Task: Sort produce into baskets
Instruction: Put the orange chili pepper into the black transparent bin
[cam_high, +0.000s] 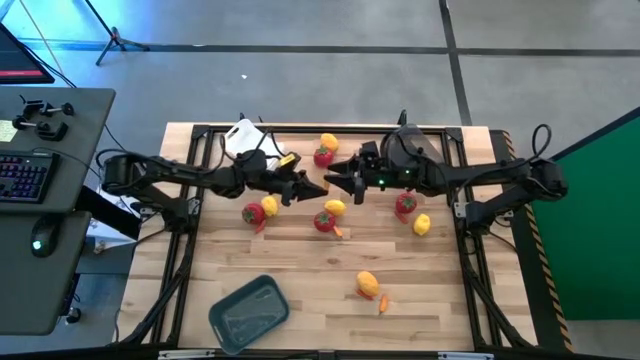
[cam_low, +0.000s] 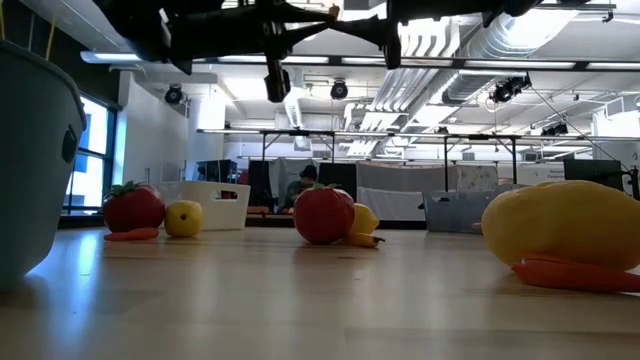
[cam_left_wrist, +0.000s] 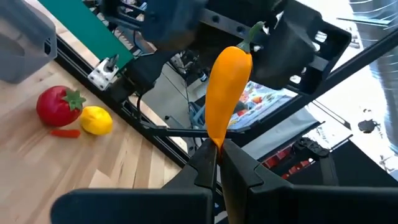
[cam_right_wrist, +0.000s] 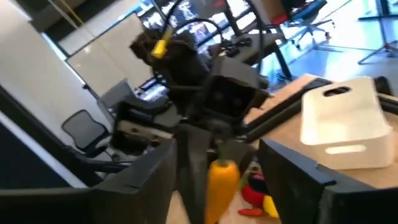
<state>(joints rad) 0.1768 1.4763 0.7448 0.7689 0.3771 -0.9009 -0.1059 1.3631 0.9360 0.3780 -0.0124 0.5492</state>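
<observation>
While both arms hang above the middle of the wooden table, the left gripper is clamped tight on the narrow tip of an orange carrot, its green stub pointing toward the right gripper. That right gripper's fingers stand apart on either side of the carrot's leafy end (whether they touch it cannot be told), so the carrot lies between the two grippers in the air, well above the tabletop.

Seen from overhead, the white basket sits near the far edge of the table, toward its left corner, and the grey-blue basket sits at the near edge, left of centre. A dark grey basket lies near the far edge under the right arm, mostly hidden by it.

Produce is scattered across the boards. A red tomato and a yellow lemon lie close together near the far edge, between the white and dark baskets. Left of centre, another tomato lies just beside a lemon. At the centre a third tomato sits beside a lemon, with a small orange-red piece touching it. Toward the right edge, a fourth tomato lies near a lemon. Nearer the front edge, a lone lemon rests with a small carrot just beside it.
</observation>
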